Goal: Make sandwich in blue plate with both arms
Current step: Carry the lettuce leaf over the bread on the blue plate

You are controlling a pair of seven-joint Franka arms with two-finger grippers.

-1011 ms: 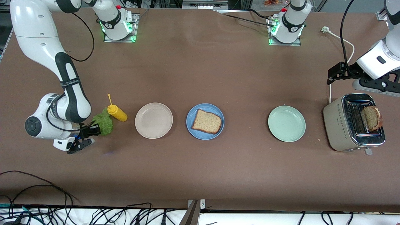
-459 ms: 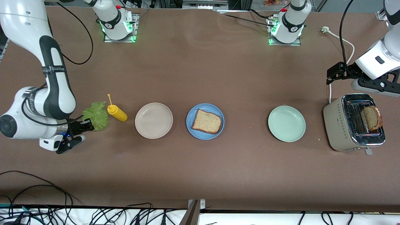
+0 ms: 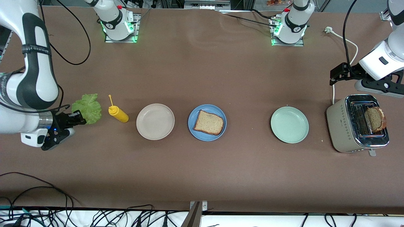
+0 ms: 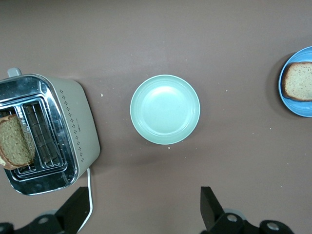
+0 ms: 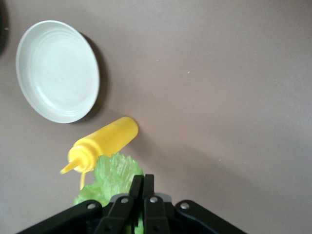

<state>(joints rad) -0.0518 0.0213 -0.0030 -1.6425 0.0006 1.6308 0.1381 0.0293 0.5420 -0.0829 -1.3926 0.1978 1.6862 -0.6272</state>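
The right gripper [image 3: 76,119], clamped shut on the lettuce leaf [image 3: 87,108], is lifting it away from beside the mustard bottle [image 3: 117,113]. The blue plate [image 3: 193,128] is waiting with one bread slice [image 3: 208,122]. The left gripper [image 4: 141,212] is hanging wide open and empty high over the table behind the toaster [image 3: 339,126].

Toaster [image 3: 350,129] top shiny chrome; blue plate [image 3: 193,117] matt; lettuce [image 3: 88,107] ruffled.
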